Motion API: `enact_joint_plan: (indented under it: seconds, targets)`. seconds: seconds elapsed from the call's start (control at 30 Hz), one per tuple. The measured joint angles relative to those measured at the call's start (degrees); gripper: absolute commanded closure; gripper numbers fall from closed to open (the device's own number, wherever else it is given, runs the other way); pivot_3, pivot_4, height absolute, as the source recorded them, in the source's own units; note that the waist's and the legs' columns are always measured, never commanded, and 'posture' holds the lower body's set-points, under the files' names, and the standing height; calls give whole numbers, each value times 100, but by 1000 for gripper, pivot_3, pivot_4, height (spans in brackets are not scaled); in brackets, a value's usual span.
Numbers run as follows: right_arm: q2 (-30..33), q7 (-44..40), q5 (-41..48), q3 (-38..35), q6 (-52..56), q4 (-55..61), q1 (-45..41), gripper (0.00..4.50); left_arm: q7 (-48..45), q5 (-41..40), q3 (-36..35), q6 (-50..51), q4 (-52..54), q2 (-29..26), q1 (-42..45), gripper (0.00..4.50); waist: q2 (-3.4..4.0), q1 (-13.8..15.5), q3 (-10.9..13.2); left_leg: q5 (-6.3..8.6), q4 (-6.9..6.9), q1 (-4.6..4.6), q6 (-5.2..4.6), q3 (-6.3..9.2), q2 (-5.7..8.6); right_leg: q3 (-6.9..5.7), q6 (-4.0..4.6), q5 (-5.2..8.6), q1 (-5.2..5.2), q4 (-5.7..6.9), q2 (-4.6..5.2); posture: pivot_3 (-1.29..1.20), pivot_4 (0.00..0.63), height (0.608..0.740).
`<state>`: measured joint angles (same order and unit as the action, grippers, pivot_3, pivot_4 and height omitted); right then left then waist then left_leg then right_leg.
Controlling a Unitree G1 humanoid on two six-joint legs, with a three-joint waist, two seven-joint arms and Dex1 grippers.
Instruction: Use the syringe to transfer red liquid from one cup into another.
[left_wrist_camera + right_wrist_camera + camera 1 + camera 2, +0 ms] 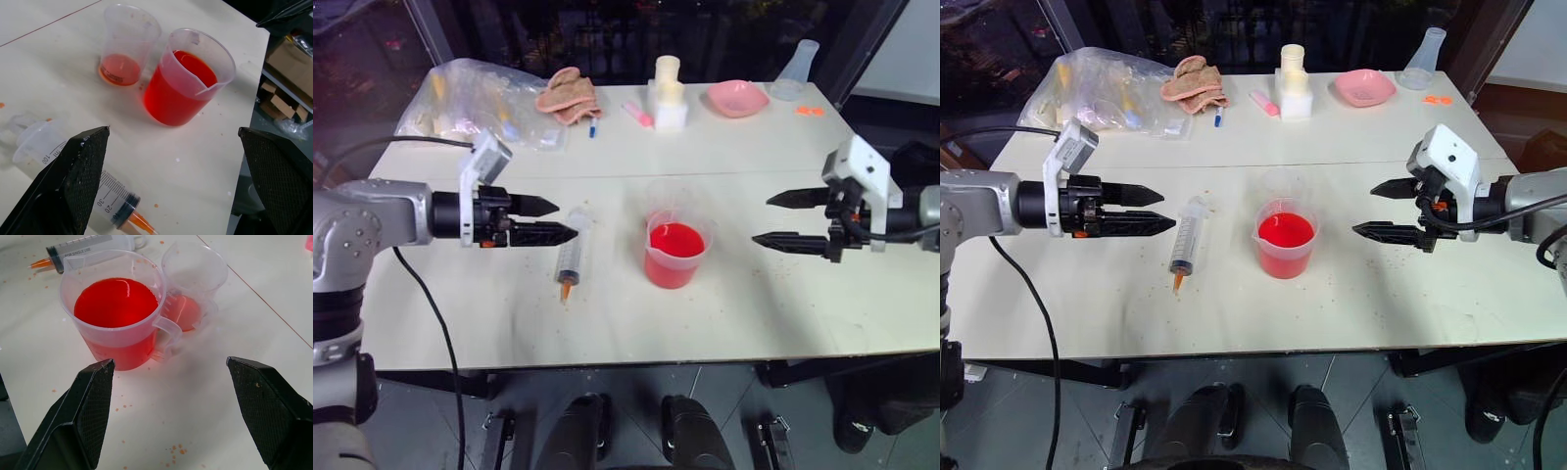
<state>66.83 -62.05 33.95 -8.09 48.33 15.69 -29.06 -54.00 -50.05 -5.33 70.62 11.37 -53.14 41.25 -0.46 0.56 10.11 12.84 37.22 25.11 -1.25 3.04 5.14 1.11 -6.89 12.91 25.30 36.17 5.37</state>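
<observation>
Table (754, 323), pale and flat, speckled with small orange drips, carries everything we note here. Our landmark is the clear plastic beaker with a pouring lip and handle (674, 254), roughly half full of bright translucent red liquid (676, 240), standing near the table's middle. Touching the beaker on its far side stands the plain clear plastic cup (667, 199), with only a thin reddish film at its bottom in the left wrist view. Left of the beaker, apart from it, lies the large clear syringe with orange tip and white plunger (573, 253), flat on the table, tip toward the near edge.

Left gripper (557, 219) hovers just left of the syringe's plunger end, its black fingers spread and empty. Right gripper (775, 219) hangs well right of the beaker, likewise spread and empty.

We judge the step in hand to be picking up the syringe. To do it well we would lower the left gripper over the barrel's middle, straddle it squarely across its width, and lift level, keeping clear of the beaker.
</observation>
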Motion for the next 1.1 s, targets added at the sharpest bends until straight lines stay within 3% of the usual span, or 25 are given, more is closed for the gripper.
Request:
enact_joint_plan:
  seconds: [0.6,1.1]
  targets:
    - [-63,-96,-178,275,-169,-262,-382,695,-286,78,-4,-10,-120,-300,147,45,0,-17,0,0,0,0,0,-1,0,0,0,0,1,0,-1,0,150,740]
    - [-528,-35,-355,574,-368,-476,-715,695,-49,274,-44,-248,99,-480,-60,45,1,-17,1,0,0,0,0,-1,0,1,0,0,2,1,-1,0,150,740]
